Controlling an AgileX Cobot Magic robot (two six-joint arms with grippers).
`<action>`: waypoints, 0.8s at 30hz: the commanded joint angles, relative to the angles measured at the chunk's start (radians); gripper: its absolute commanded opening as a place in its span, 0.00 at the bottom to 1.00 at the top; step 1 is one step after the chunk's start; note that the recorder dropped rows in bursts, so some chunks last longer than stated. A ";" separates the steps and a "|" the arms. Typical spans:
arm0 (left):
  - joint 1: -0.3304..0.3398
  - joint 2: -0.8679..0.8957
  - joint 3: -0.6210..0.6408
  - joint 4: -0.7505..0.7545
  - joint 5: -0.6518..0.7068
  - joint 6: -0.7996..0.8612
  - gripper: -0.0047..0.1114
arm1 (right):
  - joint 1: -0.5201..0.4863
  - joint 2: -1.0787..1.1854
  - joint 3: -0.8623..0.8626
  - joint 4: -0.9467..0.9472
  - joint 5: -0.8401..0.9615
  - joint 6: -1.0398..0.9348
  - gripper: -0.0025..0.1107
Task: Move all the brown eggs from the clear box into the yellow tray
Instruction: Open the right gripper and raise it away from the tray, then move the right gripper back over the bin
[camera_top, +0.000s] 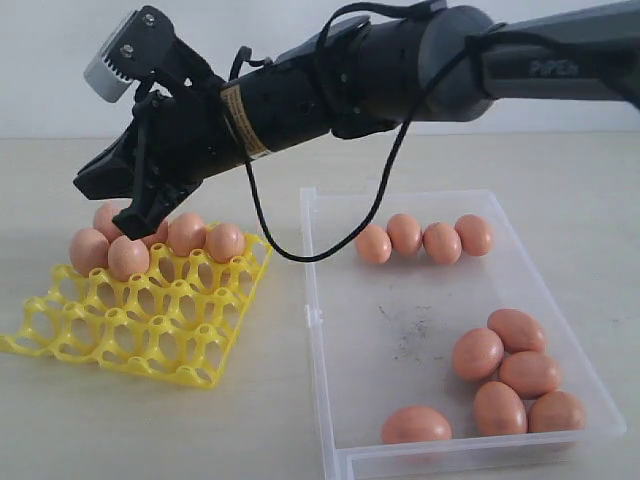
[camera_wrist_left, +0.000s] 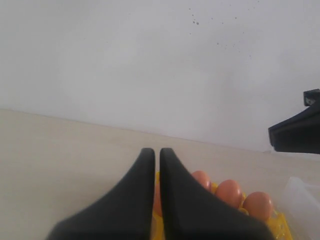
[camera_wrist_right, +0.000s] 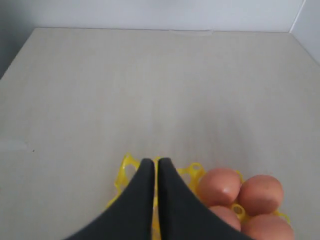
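Observation:
The yellow tray (camera_top: 150, 330) lies on the table at the left, with several brown eggs (camera_top: 187, 232) in its far cups. My right gripper (camera_top: 135, 225) reaches across from the right and hangs high over those eggs, shut with nothing in it. In the right wrist view its jaws (camera_wrist_right: 155, 161) are closed above the tray's edge (camera_wrist_right: 127, 167), with eggs (camera_wrist_right: 219, 186) beside them. The clear box (camera_top: 312, 300) holds a back row of eggs (camera_top: 423, 240) and a front cluster (camera_top: 515, 372). My left gripper (camera_wrist_left: 156, 150) is shut and empty, with tray eggs (camera_wrist_left: 229, 192) beyond it.
The right arm's black body and a looping cable (camera_top: 300, 250) hang over the gap between tray and box. A black part of the right arm (camera_wrist_left: 297, 132) shows in the left wrist view. Bare tabletop (camera_top: 100, 430) lies in front of the tray.

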 joint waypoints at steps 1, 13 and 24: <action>-0.006 0.004 -0.004 -0.001 -0.006 -0.001 0.07 | -0.007 -0.129 0.101 -0.008 0.064 0.009 0.02; -0.006 0.004 -0.004 -0.001 -0.006 -0.001 0.07 | -0.007 -0.496 0.448 -0.008 0.678 -0.056 0.02; -0.006 0.004 -0.004 -0.001 -0.003 -0.001 0.07 | -0.008 -0.606 0.611 0.404 1.620 -0.518 0.02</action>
